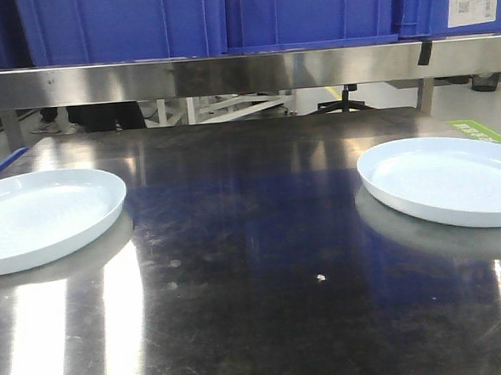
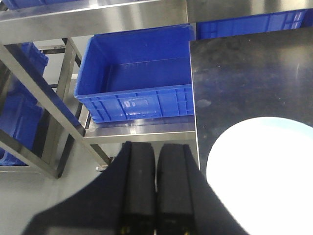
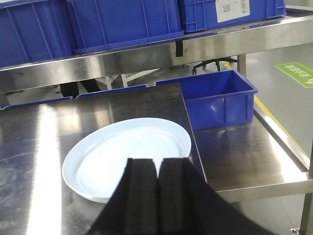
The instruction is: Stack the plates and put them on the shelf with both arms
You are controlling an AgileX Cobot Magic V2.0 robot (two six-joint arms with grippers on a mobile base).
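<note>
Two pale bluish-white plates lie flat on the steel table: the left plate [image 1: 40, 219] at the table's left edge and the right plate [image 1: 450, 179] at its right edge, far apart. The left wrist view shows the left plate [image 2: 264, 176] to the right of my left gripper [image 2: 156, 147], whose black fingers are shut with nothing between them, off the table's left side. In the right wrist view the right plate [image 3: 129, 161] lies just ahead of my right gripper [image 3: 157, 164], also shut and empty. Neither gripper appears in the front view. The shelf [image 1: 243, 71] runs across above the table's far edge.
Blue crates [image 1: 215, 18] stand on the shelf. A lower blue crate [image 2: 134, 81] sits left of the table and another [image 3: 220, 98] on a side rack to the right. A steel frame post [image 2: 44, 98] stands near the left gripper.
</note>
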